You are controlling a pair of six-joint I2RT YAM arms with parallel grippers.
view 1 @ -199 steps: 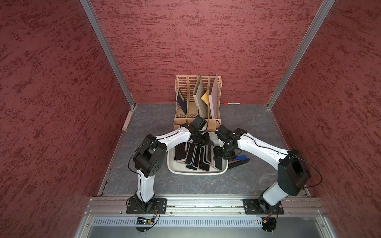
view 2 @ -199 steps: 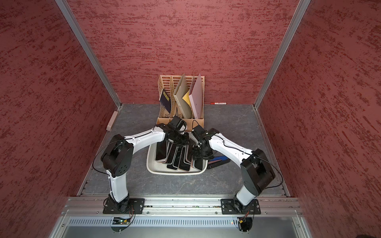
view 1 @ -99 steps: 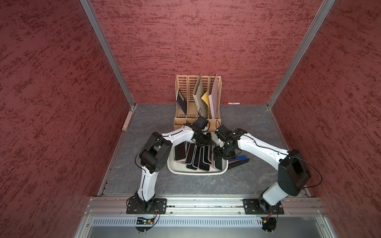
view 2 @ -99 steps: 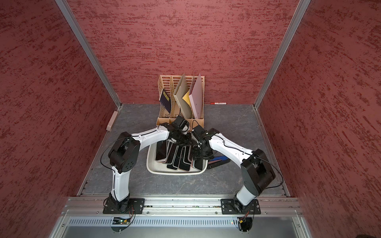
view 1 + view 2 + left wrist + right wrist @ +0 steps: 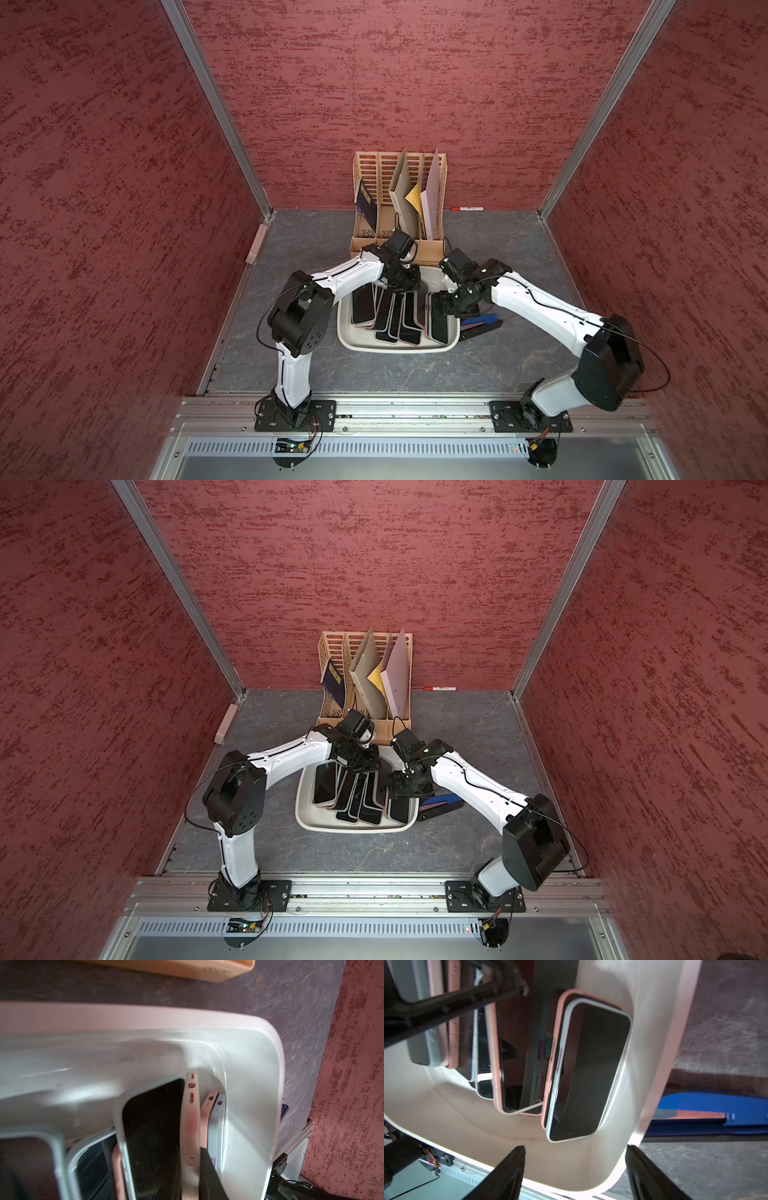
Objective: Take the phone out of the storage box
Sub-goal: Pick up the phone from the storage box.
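Over the storage box (image 5: 397, 348), right hand (image 5: 575, 1147) gapes empty; left hand (image 5: 409, 284) closed against phone (image 5: 191, 1126).

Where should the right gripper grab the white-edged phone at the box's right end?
Probably the white-edged phone's short end nearest the open right gripper, coming over the bare box floor. It lies propped on a pink phone, one long edge against the box wall, leaving little finger room.

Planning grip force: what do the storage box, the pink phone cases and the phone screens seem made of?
Storage box: likely moulded plastic, off-white, semi-gloss; soft highlights on its rounded wall. Pink phone cases: probably matte silicone or soft plastic; no glare. Phone screens: glossy, glass-like; mirror reflections.
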